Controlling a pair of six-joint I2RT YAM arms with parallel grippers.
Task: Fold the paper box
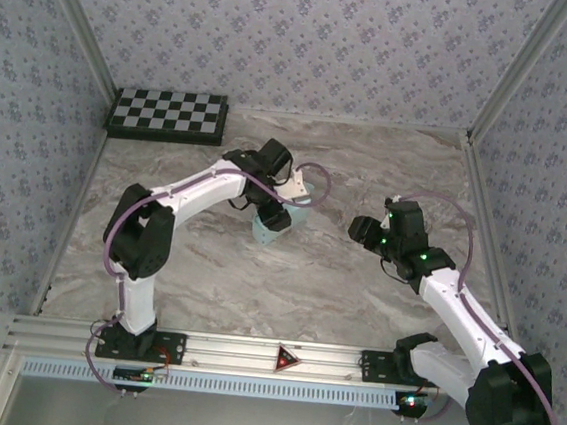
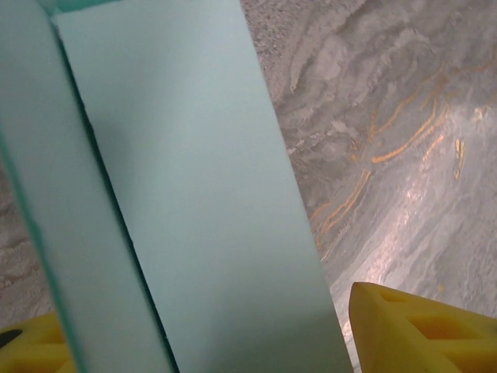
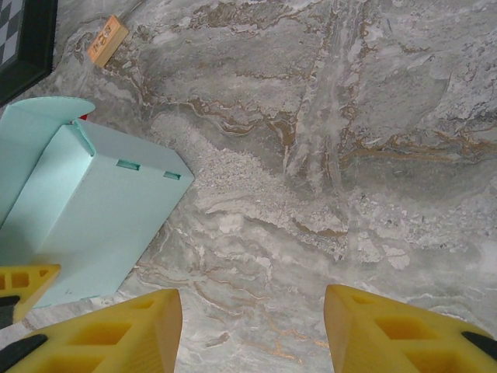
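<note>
The left claw (image 2: 194, 311) is clamped across the paper box (image 3: 101, 210), one yellow finger against each side. The right claw (image 3: 252, 307) stands apart and holds nothing, with bare desk (image 3: 349, 155) between its fingers. The box sits just left of the desk's middle, its long axis running diagonally toward the far right. Open marble separates it from the right claw. The checkerboard (image 1: 167, 114) lies well apart, in the far-left corner.
</note>
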